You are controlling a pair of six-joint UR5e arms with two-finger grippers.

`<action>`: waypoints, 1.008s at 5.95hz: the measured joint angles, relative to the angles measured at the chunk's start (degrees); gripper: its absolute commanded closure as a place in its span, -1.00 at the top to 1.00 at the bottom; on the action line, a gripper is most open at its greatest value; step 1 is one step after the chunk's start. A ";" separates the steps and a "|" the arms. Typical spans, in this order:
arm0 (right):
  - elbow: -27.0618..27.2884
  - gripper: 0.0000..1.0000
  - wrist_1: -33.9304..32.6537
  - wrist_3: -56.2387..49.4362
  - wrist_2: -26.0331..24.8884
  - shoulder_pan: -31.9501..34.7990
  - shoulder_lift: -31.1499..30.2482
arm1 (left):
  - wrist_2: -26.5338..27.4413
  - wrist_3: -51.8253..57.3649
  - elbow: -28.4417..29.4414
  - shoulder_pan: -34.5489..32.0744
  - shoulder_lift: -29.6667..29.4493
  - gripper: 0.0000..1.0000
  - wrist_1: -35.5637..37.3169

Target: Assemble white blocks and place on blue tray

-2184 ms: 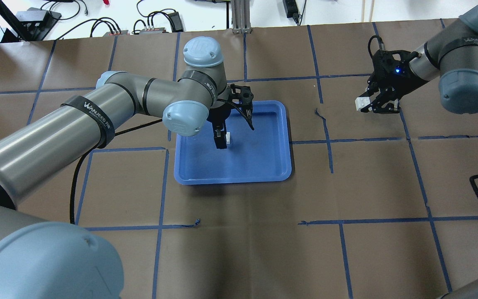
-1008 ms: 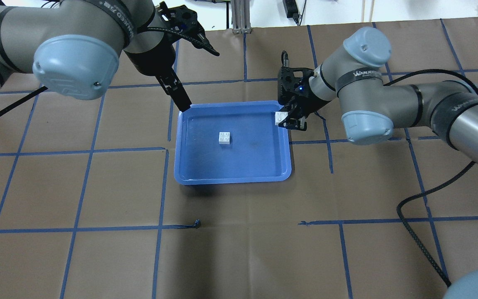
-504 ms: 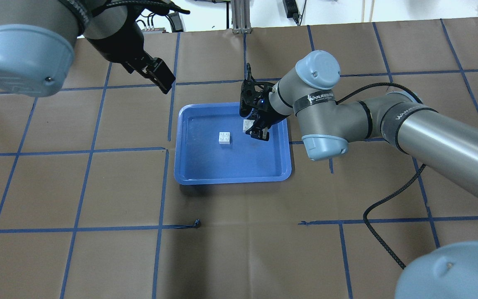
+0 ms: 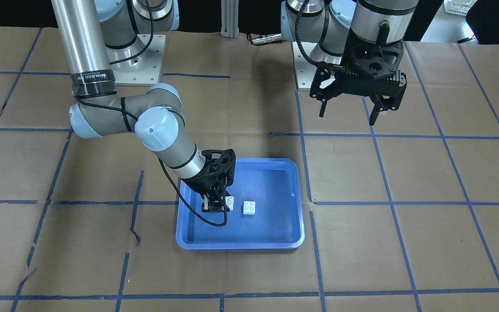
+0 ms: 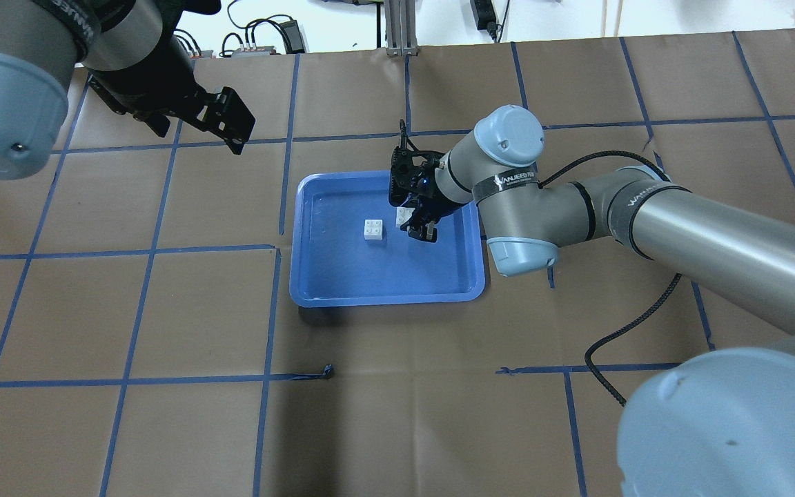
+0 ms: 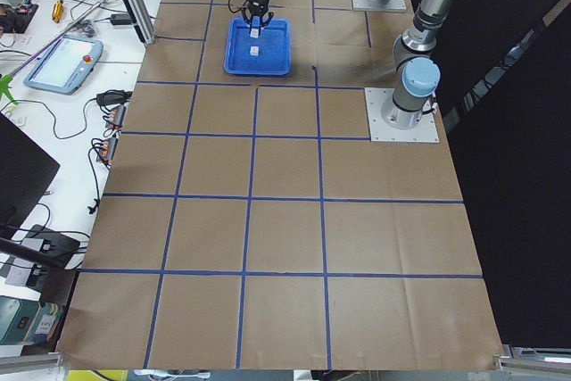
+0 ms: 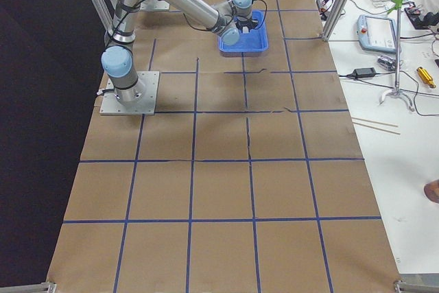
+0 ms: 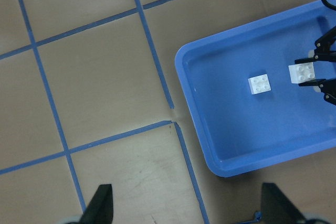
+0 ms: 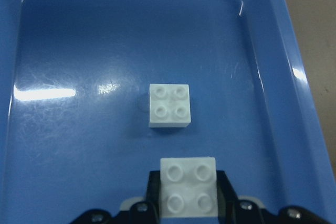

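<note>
The blue tray [image 5: 384,298] lies mid-table. One white block [image 5: 373,229] rests studs-up on its floor, also seen in the front view [image 4: 249,207] and the right wrist view [image 9: 169,106]. My right gripper [image 5: 413,222] is shut on the second white block [image 5: 404,217], studs-up, inside the tray just right of the resting block and apart from it; the held block also shows in the right wrist view [image 9: 188,187]. My left gripper [image 4: 347,117] is open and empty, high over the table, away from the tray on the robot's left.
Brown paper with blue tape lines [image 5: 266,310] covers the table. The right arm's black cable [image 5: 639,324] loops over the table to the tray's right. The left wrist view shows the tray's rim [image 8: 189,93] from above.
My right gripper has carried its white block further left inside the tray, closer to the resting block. My left arm has drawn further away to the left.
</note>
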 measured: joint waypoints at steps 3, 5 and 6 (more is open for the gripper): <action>-1.14 -0.53 -0.51 0.18 -0.54 0.18 2.23 | 0.27 4.30 -0.08 1.53 0.33 0.98 0.02; -1.29 -0.53 -0.43 0.79 -0.54 0.37 2.62 | -0.12 3.94 -0.35 2.20 -0.14 0.98 0.07; -1.33 -0.53 -0.45 1.50 -0.54 0.46 2.85 | 0.10 3.68 -0.43 2.07 -0.27 0.98 0.07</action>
